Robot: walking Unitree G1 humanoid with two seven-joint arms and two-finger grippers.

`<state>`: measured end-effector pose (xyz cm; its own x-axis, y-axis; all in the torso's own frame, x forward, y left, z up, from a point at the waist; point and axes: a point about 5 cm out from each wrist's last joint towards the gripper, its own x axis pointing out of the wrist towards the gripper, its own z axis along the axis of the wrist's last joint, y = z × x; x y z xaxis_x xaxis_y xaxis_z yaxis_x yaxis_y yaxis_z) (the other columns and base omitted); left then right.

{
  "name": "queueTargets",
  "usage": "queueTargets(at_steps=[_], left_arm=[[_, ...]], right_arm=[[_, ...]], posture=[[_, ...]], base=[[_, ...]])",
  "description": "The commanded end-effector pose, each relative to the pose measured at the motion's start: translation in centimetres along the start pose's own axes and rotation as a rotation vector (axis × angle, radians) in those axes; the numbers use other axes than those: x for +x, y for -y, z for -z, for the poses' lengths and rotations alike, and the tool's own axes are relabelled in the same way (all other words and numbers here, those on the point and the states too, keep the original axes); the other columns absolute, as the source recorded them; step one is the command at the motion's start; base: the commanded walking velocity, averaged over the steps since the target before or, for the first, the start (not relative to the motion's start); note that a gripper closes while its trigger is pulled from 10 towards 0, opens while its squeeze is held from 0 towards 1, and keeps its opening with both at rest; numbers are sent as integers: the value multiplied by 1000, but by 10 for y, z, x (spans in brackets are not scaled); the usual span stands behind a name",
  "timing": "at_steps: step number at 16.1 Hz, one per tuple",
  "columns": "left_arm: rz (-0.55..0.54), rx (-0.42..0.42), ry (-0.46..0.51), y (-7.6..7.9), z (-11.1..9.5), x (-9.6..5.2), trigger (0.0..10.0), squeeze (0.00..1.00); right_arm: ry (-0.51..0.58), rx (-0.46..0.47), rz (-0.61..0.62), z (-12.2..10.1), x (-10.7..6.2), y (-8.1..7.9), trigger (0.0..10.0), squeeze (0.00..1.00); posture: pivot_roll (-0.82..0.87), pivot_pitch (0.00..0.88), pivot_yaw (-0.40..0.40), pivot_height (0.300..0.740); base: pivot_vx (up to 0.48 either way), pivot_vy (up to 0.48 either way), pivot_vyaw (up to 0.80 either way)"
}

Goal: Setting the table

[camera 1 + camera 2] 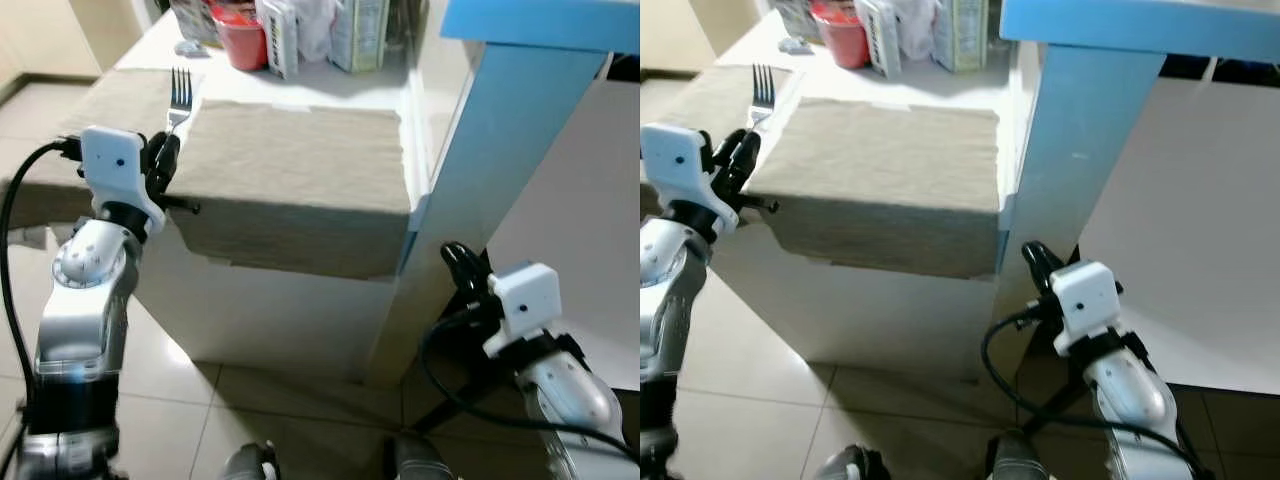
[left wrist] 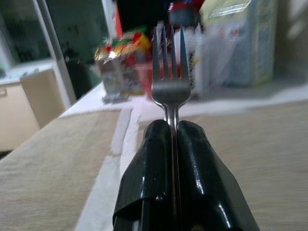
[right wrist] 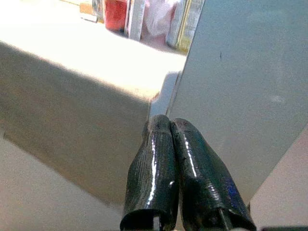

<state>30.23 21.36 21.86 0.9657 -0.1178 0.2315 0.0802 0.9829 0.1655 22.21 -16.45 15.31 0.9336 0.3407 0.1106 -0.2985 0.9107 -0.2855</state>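
Table (image 1: 385,90) edge — fork (image 1: 179,95) handle pincer-hidden (image 1: 165,158)

Left gripper (image 1: 168,152) raised at table edge, jaws clamped. Right gripper (image 1: 458,262) low, jaws closed.

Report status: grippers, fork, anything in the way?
Left gripper shut on fork, tines up, at the near edge of the beige placemat. Right gripper shut, empty, low beside the blue post. Red cup and cartons at the far edge.
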Motion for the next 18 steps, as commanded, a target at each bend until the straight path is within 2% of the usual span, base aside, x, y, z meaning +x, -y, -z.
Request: queueTargets(at_steps=[1, 4, 8, 10, 14, 18], left_arm=[[3, -8, -13, 3, 0, -4, 0, 0], [-8, -108, -114, 24, 25, -32, 0, 0], [-20, -172, -222, 47, 47, -67, 0, 0], [-24, -182, -202, 53, 43, -72, 0, 0], [-22, -185, -172, 58, 35, -69, 0, 0], [-14, -180, -222, 59, 48, -68, 0, 0]], right_arm=[[10, 9, -6, 0, 1, -2, 10000, 0], [30, 13, -7, -2, 8, -6, 10000, 0], [43, 30, -3, -3, 17, -13, 10000, 0], [43, 32, 0, -3, 20, -13, 10000, 0], [49, 28, 2, -5, 23, -15, 10000, 0], [47, 28, 3, -4, 24, -18, 10000, 0]], posture=[[-178, 43, 53, 702], [-167, 33, 51, 702], [-160, 19, 51, 702], [-157, 15, 51, 702], [-155, 9, 48, 702], [-159, 16, 51, 702]], base=[[0, 0, 0], [0, 0, 0], [0, 0, 0], [0, 0, 0], [0, 0, 0], [0, 0, 0]])
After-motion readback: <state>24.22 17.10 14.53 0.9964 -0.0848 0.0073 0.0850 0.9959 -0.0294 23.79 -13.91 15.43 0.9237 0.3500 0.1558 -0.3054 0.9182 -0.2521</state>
